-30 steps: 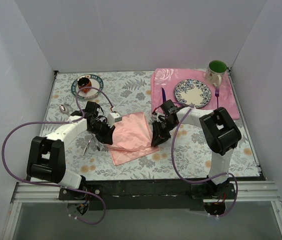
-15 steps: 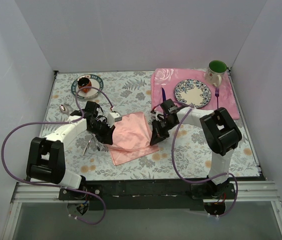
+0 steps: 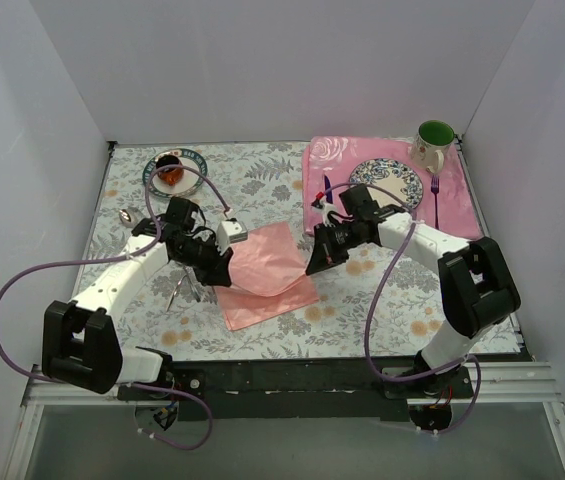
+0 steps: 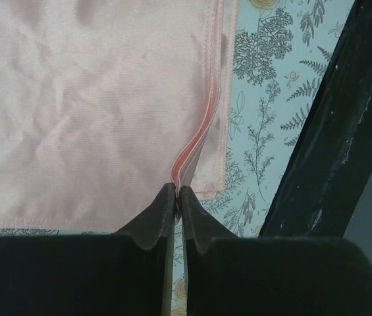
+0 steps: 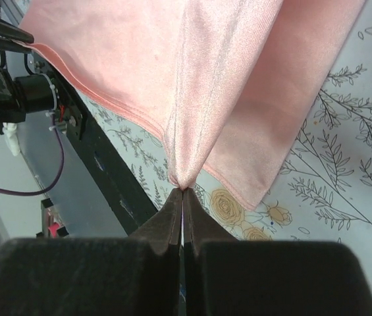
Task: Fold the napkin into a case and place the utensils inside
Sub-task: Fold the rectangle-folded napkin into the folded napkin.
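- A salmon-pink napkin (image 3: 267, 268), folded in layers, lies near the middle of the flowered table (image 3: 392, 300).
- Left gripper (image 4: 177, 194) is clenched on the napkin's left edge.
- Right gripper (image 5: 184, 191) is clenched on the napkin's right edge (the cloth is pulled up into a peak there).

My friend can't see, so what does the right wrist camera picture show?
The right gripper is shut on a pinched fold of the pink napkin. The napkin fans out from the gripper over a flowery table.
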You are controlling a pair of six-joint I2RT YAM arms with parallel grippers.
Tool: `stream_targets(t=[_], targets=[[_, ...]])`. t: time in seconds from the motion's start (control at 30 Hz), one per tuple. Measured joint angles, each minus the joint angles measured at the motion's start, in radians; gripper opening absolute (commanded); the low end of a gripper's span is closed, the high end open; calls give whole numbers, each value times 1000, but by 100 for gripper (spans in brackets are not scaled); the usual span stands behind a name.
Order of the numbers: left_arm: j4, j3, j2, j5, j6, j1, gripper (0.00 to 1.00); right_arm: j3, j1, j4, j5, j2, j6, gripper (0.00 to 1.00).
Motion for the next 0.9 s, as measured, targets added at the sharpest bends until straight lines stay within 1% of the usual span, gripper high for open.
stream_targets(t=[0.2, 0.3, 0.53, 0.7, 0.9], targets=[[-11, -3, -2, 15, 11, -47, 0, -53, -1, -42, 8, -18, -45, 1], [9, -35, -1, 15, 11, -62, 0, -80, -1, -55, 19, -6, -59, 1], [70, -128, 40, -2, -8, -76, 0, -84, -1, -50, 50, 87, -67, 1], [114, -151, 63, -16, -30, -80, 0, -84, -1, -45, 58, 120, -68, 1], [137, -161, 63, -24, -40, -87, 0, -84, -1, -45, 60, 122, -68, 1]])
